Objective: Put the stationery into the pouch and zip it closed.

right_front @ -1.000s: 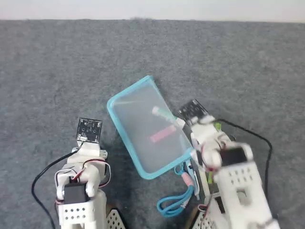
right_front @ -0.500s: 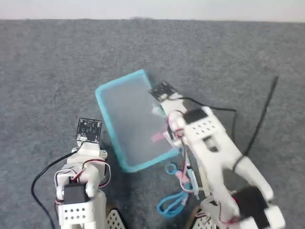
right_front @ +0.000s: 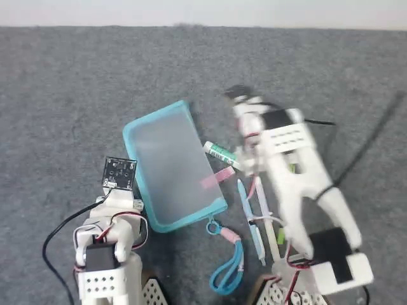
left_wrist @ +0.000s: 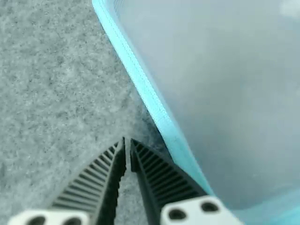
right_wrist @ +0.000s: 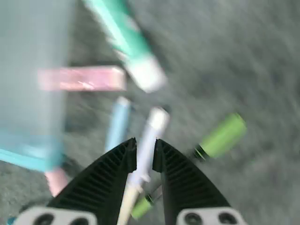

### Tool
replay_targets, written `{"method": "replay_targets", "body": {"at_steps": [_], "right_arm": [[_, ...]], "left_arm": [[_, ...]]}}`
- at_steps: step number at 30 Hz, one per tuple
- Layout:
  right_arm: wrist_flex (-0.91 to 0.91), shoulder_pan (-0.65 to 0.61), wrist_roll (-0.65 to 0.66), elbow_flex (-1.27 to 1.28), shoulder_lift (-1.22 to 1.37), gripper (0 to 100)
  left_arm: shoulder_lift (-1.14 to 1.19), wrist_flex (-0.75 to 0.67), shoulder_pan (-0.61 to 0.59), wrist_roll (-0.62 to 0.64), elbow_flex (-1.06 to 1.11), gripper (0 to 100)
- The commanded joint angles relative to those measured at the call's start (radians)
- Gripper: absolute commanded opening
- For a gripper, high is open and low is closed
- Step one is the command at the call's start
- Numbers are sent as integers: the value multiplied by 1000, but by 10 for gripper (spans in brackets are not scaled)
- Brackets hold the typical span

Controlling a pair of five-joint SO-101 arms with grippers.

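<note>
The translucent pouch (right_front: 168,165) with a teal rim (left_wrist: 140,84) lies flat at mid-table. By its right edge lie a green-and-white tube (right_front: 220,152), a pink eraser (right_front: 216,178), a blue pen (right_front: 248,216) and a white pen (right_front: 267,219). My right arm (right_front: 283,143) reaches over them. My right gripper (right_wrist: 144,141) hangs above the white pen (right_wrist: 147,140), open by a narrow gap with nothing in it. A green marker (right_wrist: 220,136) lies beside it. My left gripper (left_wrist: 126,140) is shut, low on the mat at the pouch's left rim.
A blue wrist strap (right_front: 227,270) with a pink zipper pull (right_front: 229,234) trails from the pouch's near corner toward the arm bases. The left arm (right_front: 114,216) stands by the pouch's near-left corner. Grey mat stretches open at the far side and far left.
My right arm swept across the pouch and on toward the far side. The pouch slid left and turned, so the tube and pens now lie beside it. The left arm kept still.
</note>
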Motion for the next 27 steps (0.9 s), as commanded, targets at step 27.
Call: {"method": "replay_targets", "body": {"at_steps": [27], "right_arm": [[-243, 186, -5, 476, -245, 227]], "left_arm": [[-21, 5, -5, -11, -10, 12]]}}
